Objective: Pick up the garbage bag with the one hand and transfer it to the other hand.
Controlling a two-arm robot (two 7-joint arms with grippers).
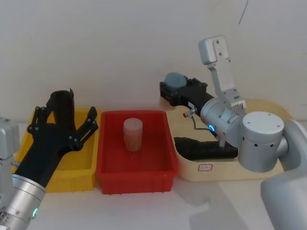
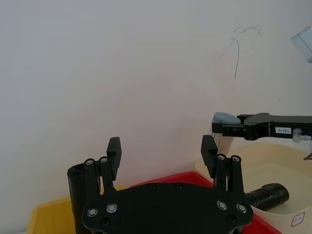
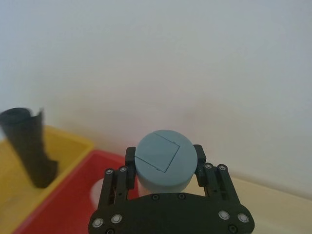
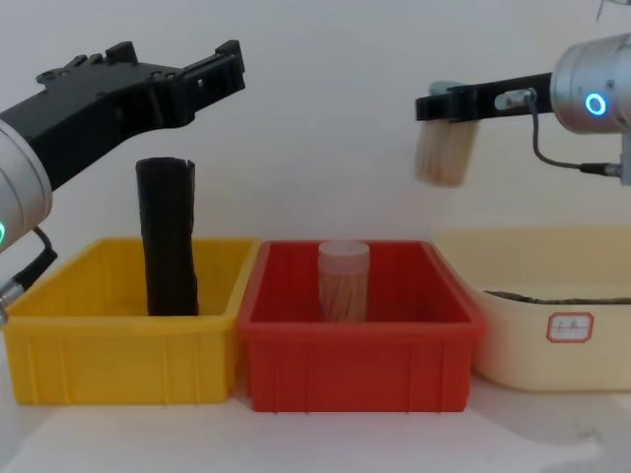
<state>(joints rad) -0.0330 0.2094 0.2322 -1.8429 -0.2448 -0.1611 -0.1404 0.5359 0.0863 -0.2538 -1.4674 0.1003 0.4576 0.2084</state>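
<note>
Jaws: left gripper [image 4: 233, 61] wide; right gripper [image 3: 165, 161] holds blue-lidded jar [image 3: 165, 162] before white wall [image 1: 120, 43].

No readable text — labels illegible

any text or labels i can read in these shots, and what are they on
None can be read.
White sticker on the front wall of the cream tub: sticker carries a red mark, too small to read.
White tag on the right gripper, which is shut on a blue-lidded jar: dark characters, too blurred to read.
The garbage bag, yellow bin and red bin carry no lettering.
</note>
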